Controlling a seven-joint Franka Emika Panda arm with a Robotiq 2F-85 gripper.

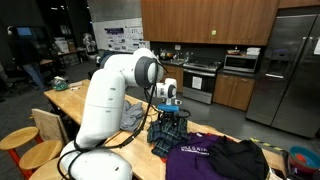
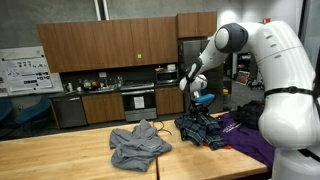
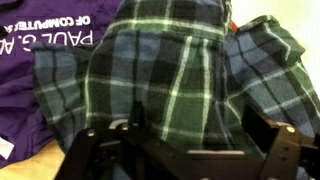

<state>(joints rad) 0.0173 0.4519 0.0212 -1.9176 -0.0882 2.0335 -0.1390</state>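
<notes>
I have the end effector (image 3: 185,150) spread wide, with nothing held between its jaws; in the wrist view its two dark fingers (image 3: 95,150) stand well apart at the bottom edge, and the blue and green plaid garment (image 3: 190,70) fills the space past them. The plaid garment lies crumpled on the counter (image 2: 60,155), directly under the end effector (image 1: 169,108) in both exterior views; I cannot tell whether the fingertips touch the cloth or hang just above it. A purple shirt (image 3: 45,50) with white lettering lies touching the plaid garment (image 1: 168,130) and partly beneath its edge; in an exterior view the purple shirt (image 1: 195,152) spreads toward the near edge of the counter, with a black garment (image 1: 240,160) bunched just beside it. A grey garment (image 2: 138,145) lies in a loose heap on the wood, near the plaid garment (image 2: 200,128) but apart from it; the arm comes down on the pile from above.
</notes>
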